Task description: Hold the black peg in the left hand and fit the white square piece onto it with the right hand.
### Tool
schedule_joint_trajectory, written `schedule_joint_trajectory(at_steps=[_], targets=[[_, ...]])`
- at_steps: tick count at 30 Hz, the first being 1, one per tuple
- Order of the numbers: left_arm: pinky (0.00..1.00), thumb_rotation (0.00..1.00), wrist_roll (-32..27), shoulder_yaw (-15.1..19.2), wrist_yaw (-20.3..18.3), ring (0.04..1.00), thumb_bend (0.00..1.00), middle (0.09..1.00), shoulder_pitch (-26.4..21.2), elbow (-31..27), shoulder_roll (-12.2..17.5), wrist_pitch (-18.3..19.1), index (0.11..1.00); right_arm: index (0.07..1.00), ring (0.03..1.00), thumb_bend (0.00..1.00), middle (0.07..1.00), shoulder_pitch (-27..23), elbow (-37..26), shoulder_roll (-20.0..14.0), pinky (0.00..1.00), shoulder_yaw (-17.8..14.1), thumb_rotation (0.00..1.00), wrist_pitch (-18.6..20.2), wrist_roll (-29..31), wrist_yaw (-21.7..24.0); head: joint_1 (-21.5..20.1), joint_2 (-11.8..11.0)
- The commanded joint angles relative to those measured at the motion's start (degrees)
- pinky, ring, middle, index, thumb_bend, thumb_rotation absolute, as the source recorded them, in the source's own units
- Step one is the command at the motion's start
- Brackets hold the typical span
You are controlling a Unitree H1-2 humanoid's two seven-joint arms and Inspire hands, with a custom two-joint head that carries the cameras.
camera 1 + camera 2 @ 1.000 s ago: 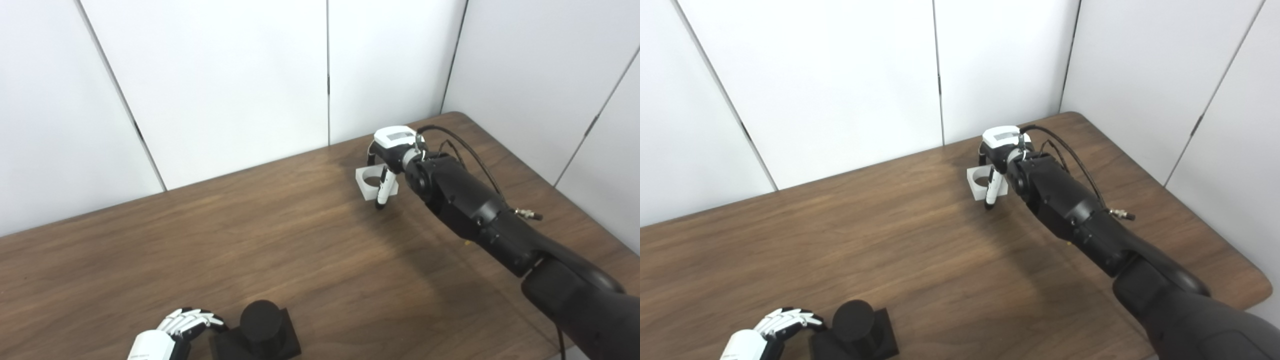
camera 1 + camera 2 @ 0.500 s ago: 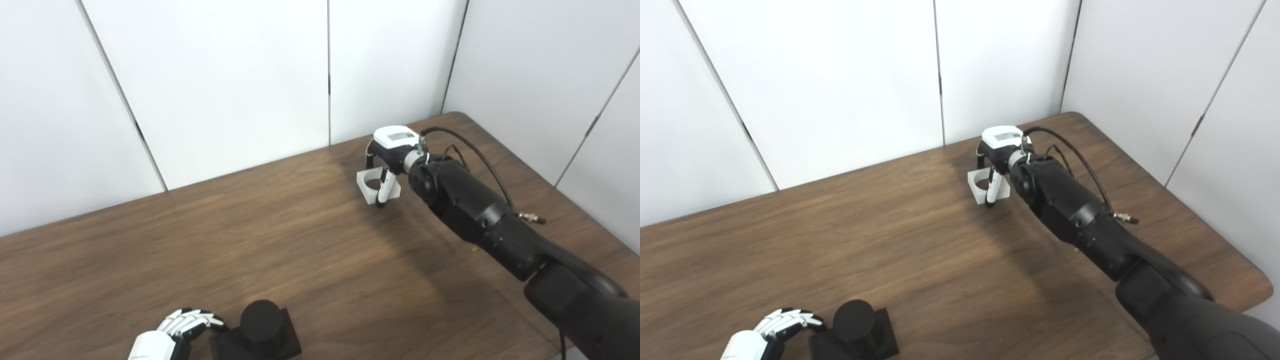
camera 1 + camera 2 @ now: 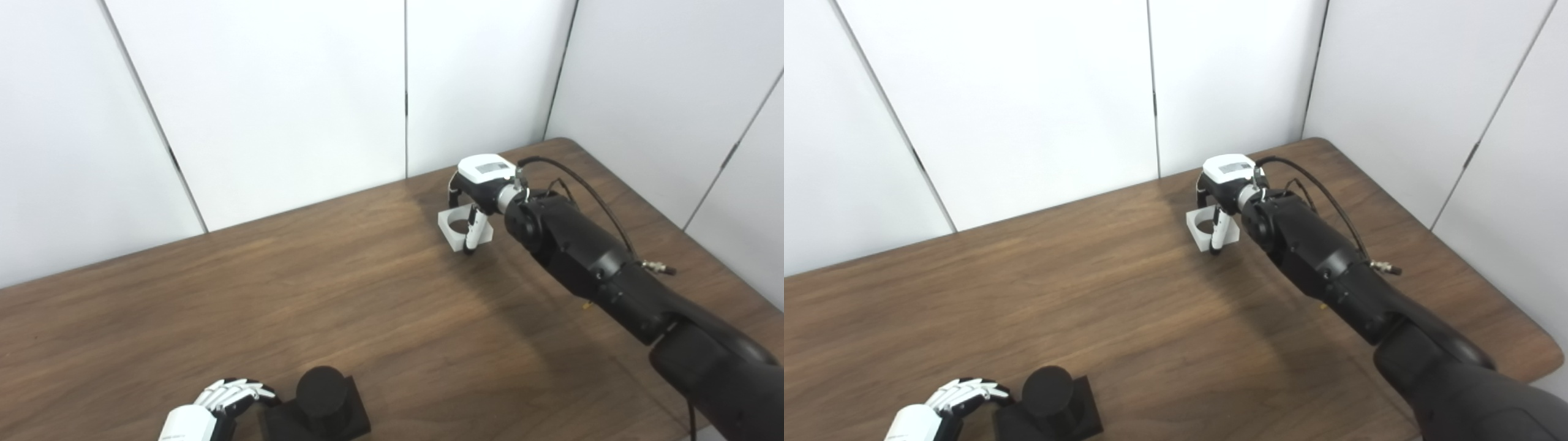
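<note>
Dark wood table [image 3: 367, 306], white panel walls [image 3: 275, 92] behind

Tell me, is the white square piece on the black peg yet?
No. The white square piece lies far across the table, the right hand over it; black peg bare.

Worktop [image 3: 257, 294]: dark brown wood grain, grain running roughly left to right, matte with a soft sheen toward the centre. Far right corner rounded [image 3: 1326, 142]; near right corner also rounded, visible in the right eye view only.

Wall panels [image 3: 275, 104]: plain white, standing directly behind the worktop's far edge and along its right edge. Thin dark vertical seams separate the panels. Small dark fittings sit on several seams, too small to identify.
</note>
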Motion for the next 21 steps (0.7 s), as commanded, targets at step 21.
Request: schedule_joint_trajectory(at_steps=[21], targets=[[0.85,0.05,5.3,-3.2,-6.7,0.771,0.52,0.720,1.0,-5.5,-1.6,9.4,0.483,0.487,0.869,0.52,0.773,-0.7,-42.6,-5.7,0.83,-1.7,0.13,-0.7,0.2,28.2,8.0,7.6]])
